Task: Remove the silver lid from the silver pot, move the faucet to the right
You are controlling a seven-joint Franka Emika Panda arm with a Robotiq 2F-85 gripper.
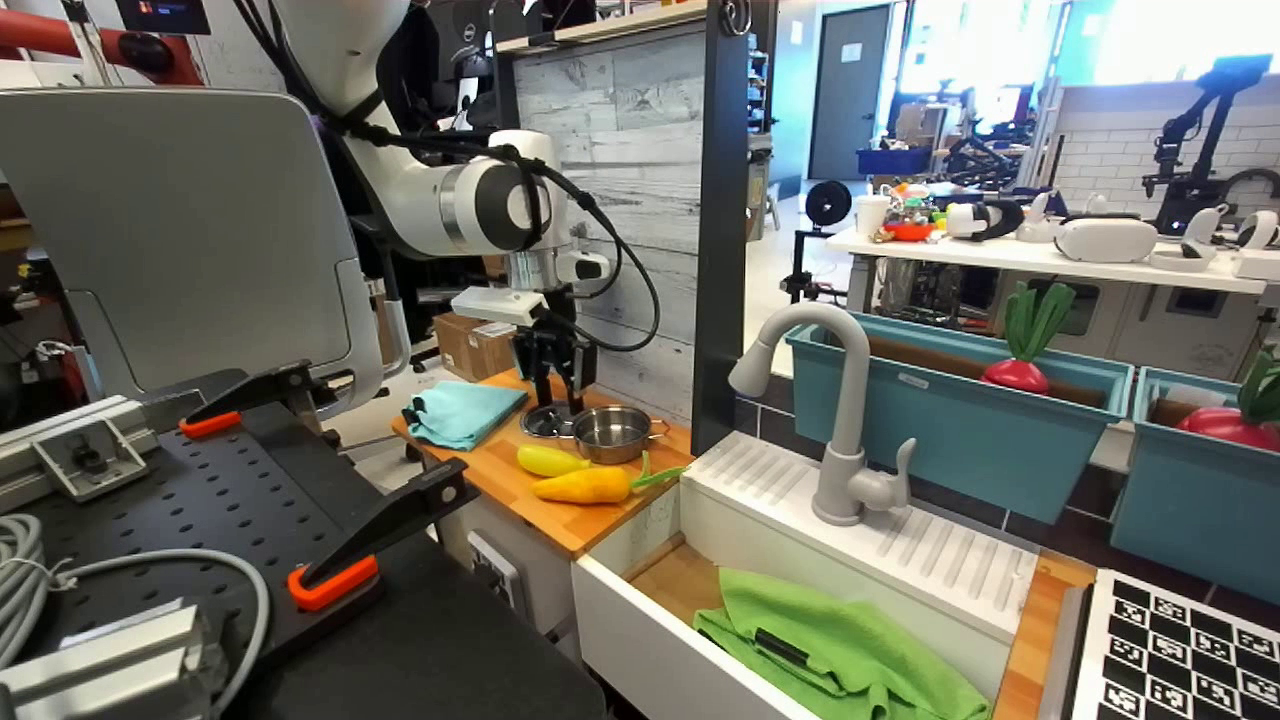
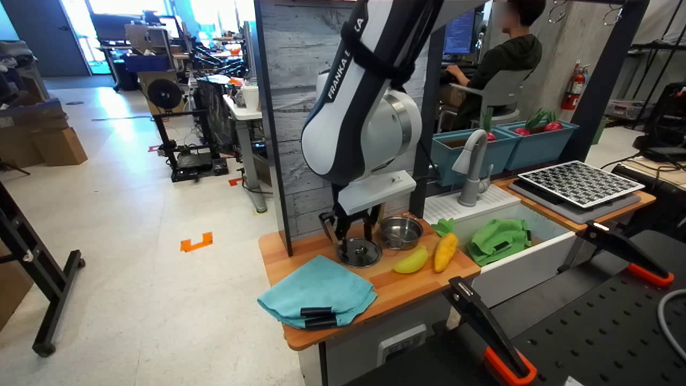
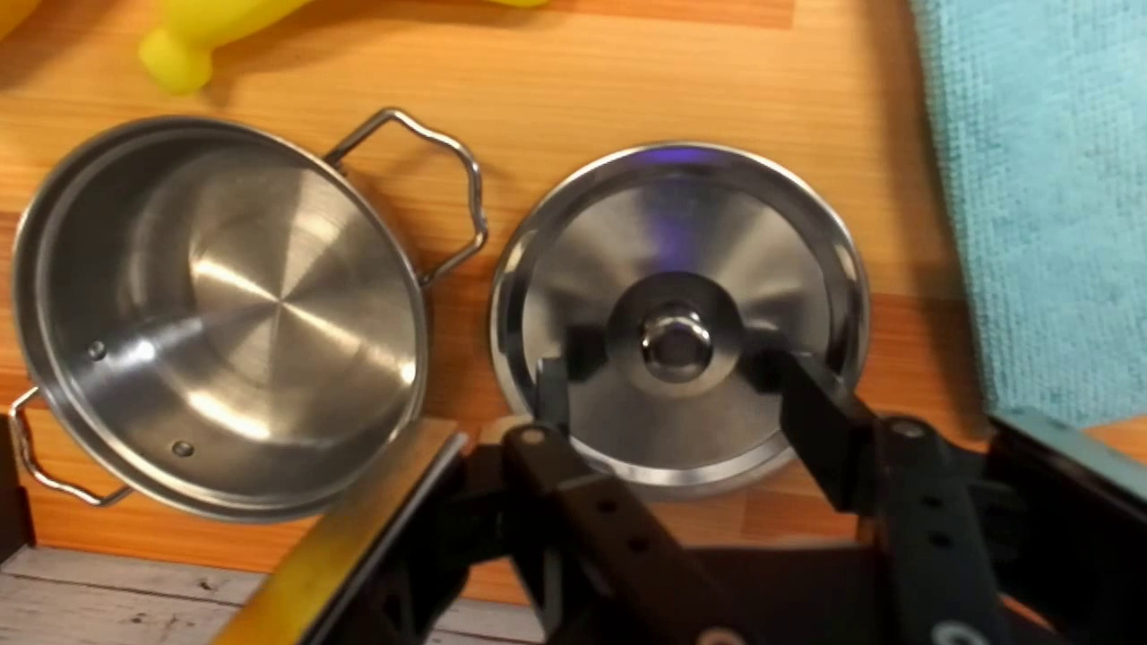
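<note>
In the wrist view the silver lid [image 3: 678,313] lies knob-up on the wooden countertop [image 3: 717,81], with the silver pot [image 3: 224,318] at nine o'clock from it, close by but apart. The pot's wire handles stand at two and eight o'clock. The Robotiq gripper [image 3: 673,367] extends from six o'clock, its fingers spread wide astride the lid's knob, at about nine and three, both clear of it; whether the tips touch the lid I cannot tell. A light-blue cloth [image 3: 1048,215] lies between two and three o'clock from the lid, a yellow banana [image 3: 224,22] at twelve from the pot. In an exterior view an orange carrot [image 1: 583,486] lies just beside the banana, toward four o'clock. There the grey gooseneck faucet [image 1: 853,400] stands upright at the white sink [image 1: 640,640], its spray head at eleven o'clock from the base; a green cloth [image 1: 850,640] lies in the sink.
</note>
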